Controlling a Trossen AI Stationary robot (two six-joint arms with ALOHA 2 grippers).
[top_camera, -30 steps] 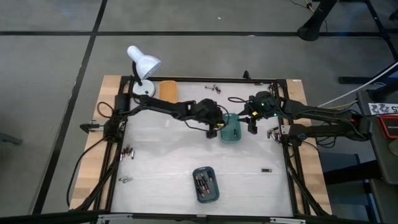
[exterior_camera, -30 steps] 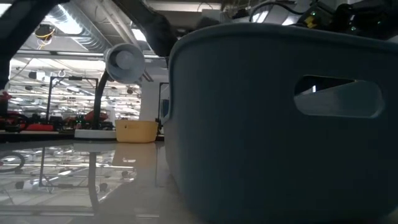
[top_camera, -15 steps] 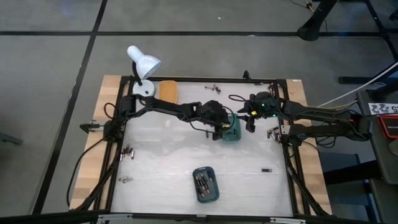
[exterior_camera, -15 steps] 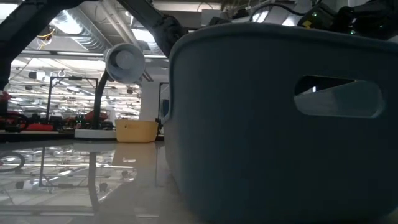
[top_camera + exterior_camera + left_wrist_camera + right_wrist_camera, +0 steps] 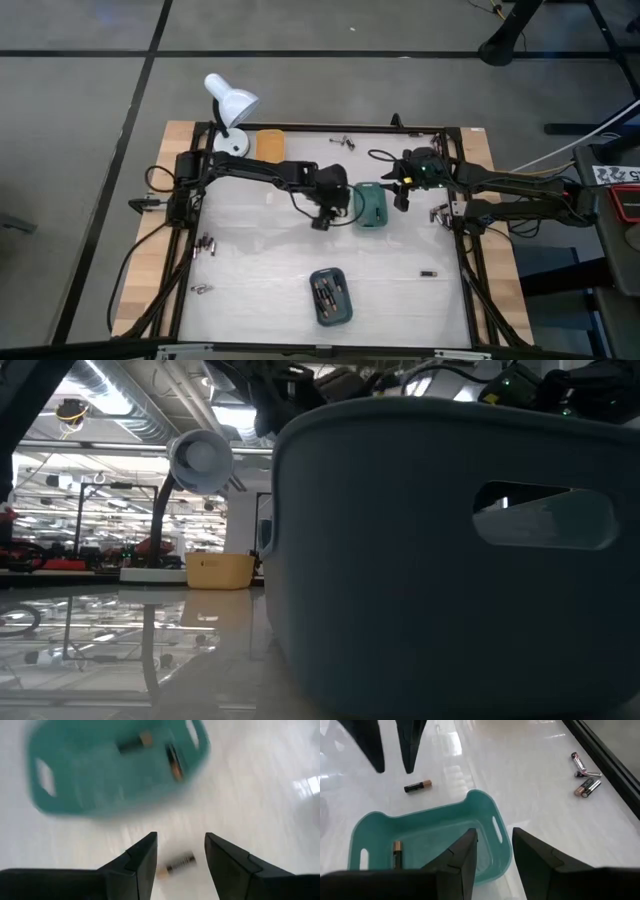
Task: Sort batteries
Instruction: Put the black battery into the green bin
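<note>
A green tray (image 5: 370, 207) sits mid-table with batteries (image 5: 174, 762) lying in it. My left gripper (image 5: 180, 837) (image 5: 322, 218) hovers open just left of the tray. A loose battery (image 5: 175, 865) (image 5: 417, 786) lies on the table beneath it. My right gripper (image 5: 495, 832) (image 5: 402, 200) stands open over the tray's right end, its fingers well above the rim (image 5: 501, 845). A dark teal tray (image 5: 330, 297) near the front edge holds several batteries.
An orange tray (image 5: 270, 145) and a white lamp (image 5: 230, 105) stand at the far left. Loose batteries lie near the far edge (image 5: 343, 141), at the left (image 5: 205, 243) (image 5: 200, 289) and at the right (image 5: 428, 272). In the low view the dark teal tray's wall (image 5: 450, 560) blocks most of the table.
My left gripper has drawn back from over the green tray toward the table's left edge and a little toward the near edge. The tray and my right gripper have stayed in place.
</note>
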